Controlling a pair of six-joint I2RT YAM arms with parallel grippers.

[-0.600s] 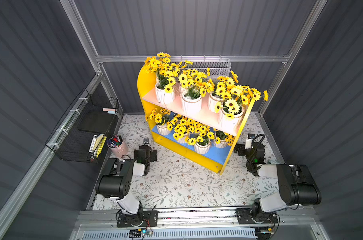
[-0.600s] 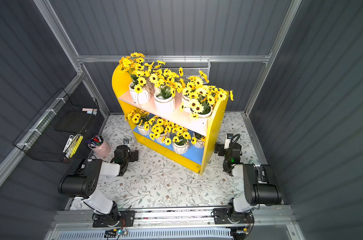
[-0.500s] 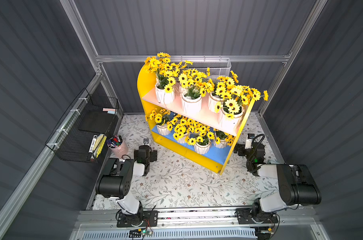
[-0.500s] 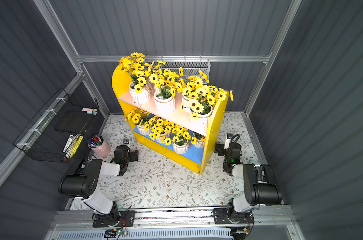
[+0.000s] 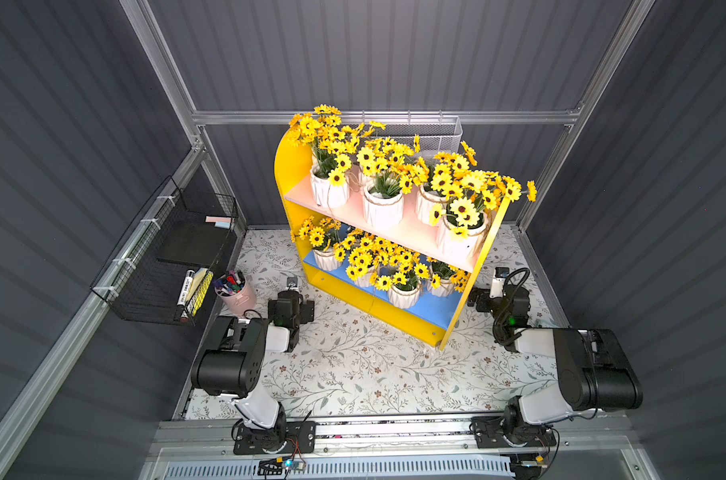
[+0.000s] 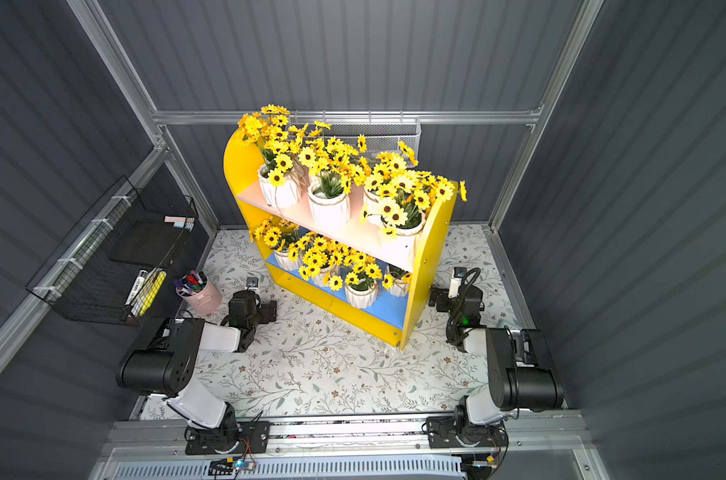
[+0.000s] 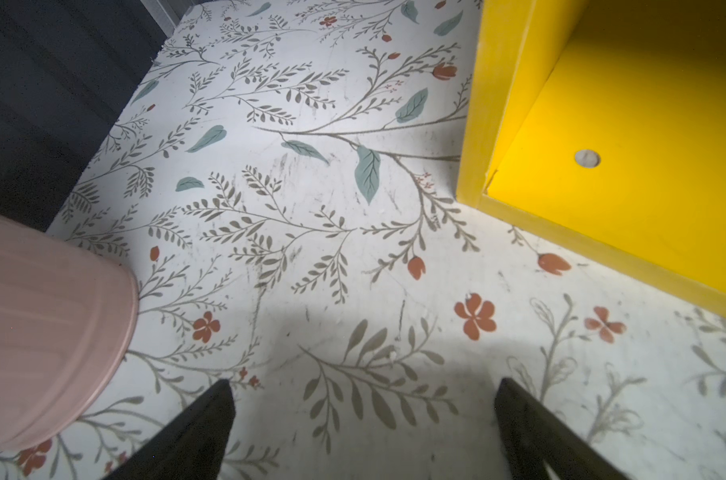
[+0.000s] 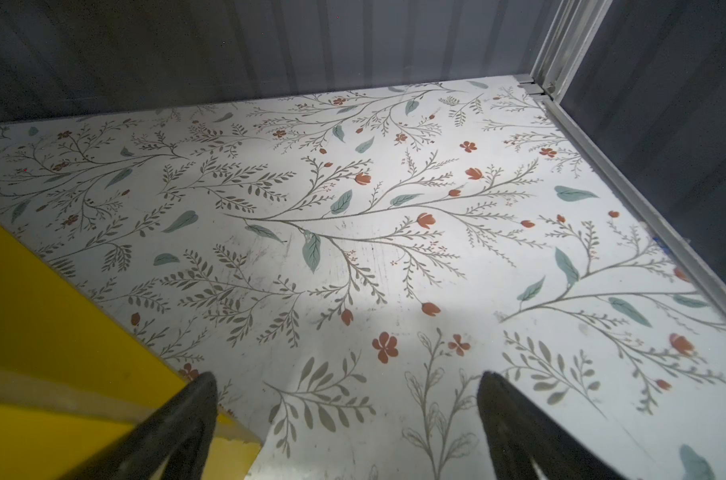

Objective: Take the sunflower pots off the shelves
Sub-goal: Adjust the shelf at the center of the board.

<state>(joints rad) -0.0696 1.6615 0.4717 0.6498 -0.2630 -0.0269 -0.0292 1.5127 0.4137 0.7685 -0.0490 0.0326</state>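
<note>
The pots (image 5: 382,210) are white and ribbed, with twine at the rim, green leaves and yellow dark-centred flowers. They stand upright in rows on both boards of the shelves (image 5: 394,312): some on the pink upper board, others on the blue lower one, their blooms crowding together.

Both top views show all of this, along with the rack (image 5: 162,266) and the cup (image 5: 237,296) of pens. The left wrist view shows only the cup's pink wall (image 7: 41,332), the flowered table (image 7: 295,232) and the yellow bottom corner of the shelves (image 7: 627,166). The right wrist view shows the table (image 8: 353,232) and the yellow side panel (image 8: 41,332). Neither wrist view reaches the pots.

The left gripper (image 7: 363,381) has its jaws spread over bare table. The cup is just to their left, and the shelves are ahead to their right. The pots stand higher than these jaws and apart from them.

The right gripper (image 8: 347,374) also has its jaws spread wide over bare table. The side panel is just beside one finger (image 8: 178,424). The pots lie beyond that panel, to the left of these jaws and above them, untouched.
</note>
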